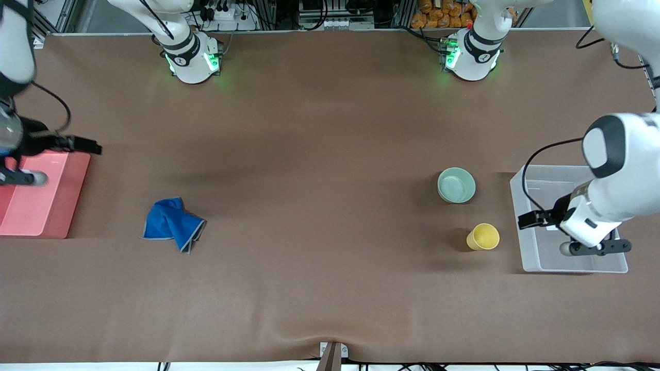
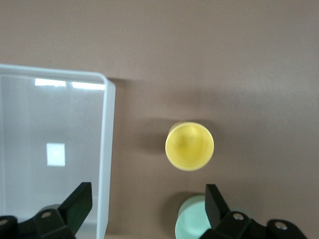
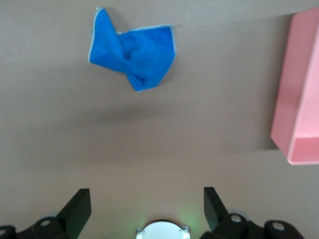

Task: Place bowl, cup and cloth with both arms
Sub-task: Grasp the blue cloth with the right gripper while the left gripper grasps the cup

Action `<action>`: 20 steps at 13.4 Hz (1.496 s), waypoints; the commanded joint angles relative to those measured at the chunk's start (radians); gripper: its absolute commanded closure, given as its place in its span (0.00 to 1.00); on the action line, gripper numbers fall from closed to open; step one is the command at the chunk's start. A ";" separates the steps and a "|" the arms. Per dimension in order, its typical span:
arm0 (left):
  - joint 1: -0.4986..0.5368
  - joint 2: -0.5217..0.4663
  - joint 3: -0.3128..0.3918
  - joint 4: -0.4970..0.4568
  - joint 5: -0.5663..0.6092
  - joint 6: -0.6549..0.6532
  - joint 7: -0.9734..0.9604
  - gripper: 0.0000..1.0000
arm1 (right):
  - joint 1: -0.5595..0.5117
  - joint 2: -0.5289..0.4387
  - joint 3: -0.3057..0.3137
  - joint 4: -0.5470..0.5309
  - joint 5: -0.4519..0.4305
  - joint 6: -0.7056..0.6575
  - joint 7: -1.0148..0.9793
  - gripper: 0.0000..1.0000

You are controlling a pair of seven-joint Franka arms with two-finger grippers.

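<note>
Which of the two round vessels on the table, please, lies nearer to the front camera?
The yellow cup. It sits lower in the front view than the mint-green bowl, and it is narrower. Both stand beside the clear bin, under the open left gripper.

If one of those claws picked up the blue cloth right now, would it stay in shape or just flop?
It would probably flop. The cloth lies crumpled on the table, with folds and a twisted middle, so it looks soft, not stiff. Lifted by one corner, the rest would likely hang and unfold. It also looks thin and light, so a push might bunch it up instead of sliding it.
</note>
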State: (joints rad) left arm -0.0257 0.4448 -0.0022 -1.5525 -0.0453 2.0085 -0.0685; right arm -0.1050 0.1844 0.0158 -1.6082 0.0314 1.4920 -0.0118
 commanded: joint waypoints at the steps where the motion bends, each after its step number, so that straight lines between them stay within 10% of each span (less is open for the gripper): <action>1: -0.016 0.052 0.004 0.034 -0.013 0.035 -0.004 0.00 | 0.005 0.081 0.006 0.019 0.027 0.045 0.015 0.00; 20: -0.039 0.232 0.002 0.023 0.022 0.153 -0.025 0.33 | 0.064 0.170 0.007 -0.372 0.025 0.839 -0.028 0.00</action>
State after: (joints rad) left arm -0.0530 0.6578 -0.0037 -1.5439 -0.0310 2.1532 -0.0771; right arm -0.0437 0.3734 0.0268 -1.9288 0.0461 2.2664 -0.0267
